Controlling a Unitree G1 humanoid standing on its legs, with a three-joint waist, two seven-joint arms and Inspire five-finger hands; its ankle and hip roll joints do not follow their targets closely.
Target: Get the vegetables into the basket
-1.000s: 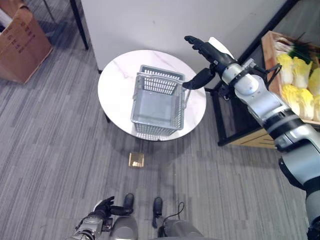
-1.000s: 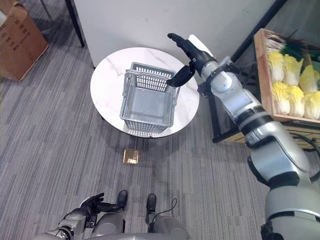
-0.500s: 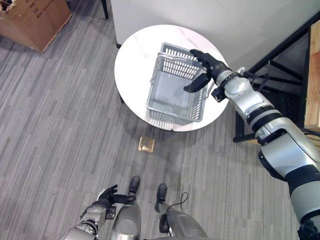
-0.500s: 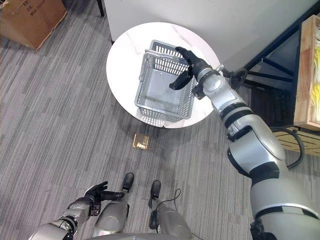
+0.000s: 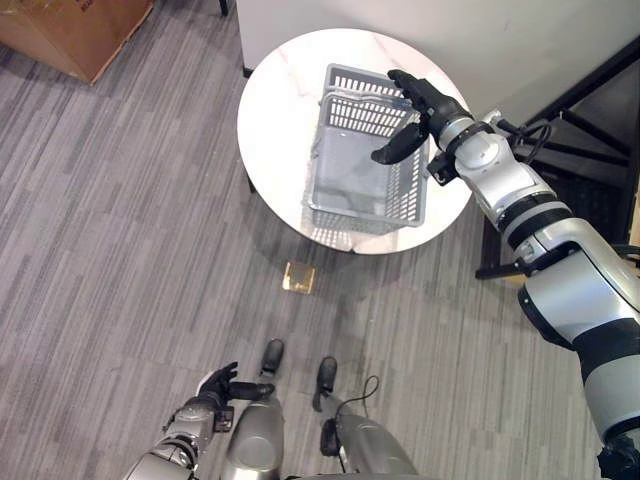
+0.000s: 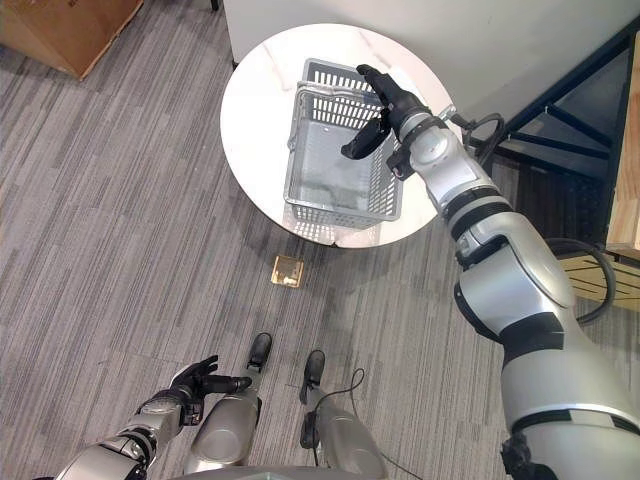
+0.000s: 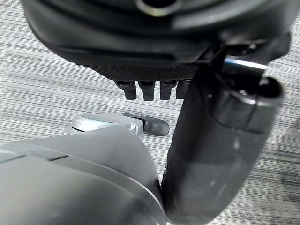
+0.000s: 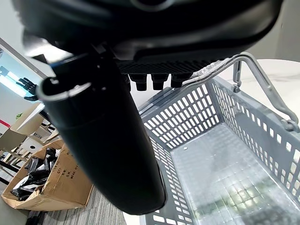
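Note:
A grey plastic basket (image 5: pixel 352 178) stands on the round white marble table (image 5: pixel 275 110), and its inside is bare. The basket (image 8: pixel 225 164) has its wire handle raised above the rim. My right hand (image 5: pixel 415 108) hovers open over the basket's far right rim, fingers straight and thumb spread toward the inside, holding nothing. My left hand (image 5: pixel 215 385) hangs beside my left thigh, open and holding nothing, with its thumb (image 7: pixel 220 140) standing out.
A brown cardboard box (image 5: pixel 85 30) sits on the grey striped floor at the far left. A small tan square (image 5: pixel 299 277) lies on the floor in front of the table. A black metal rack frame (image 5: pixel 590 90) stands to the table's right.
The camera has swung left, so the shelf of cabbages has left the view. My right hand has come in from beyond the basket's far right corner to over its rim.

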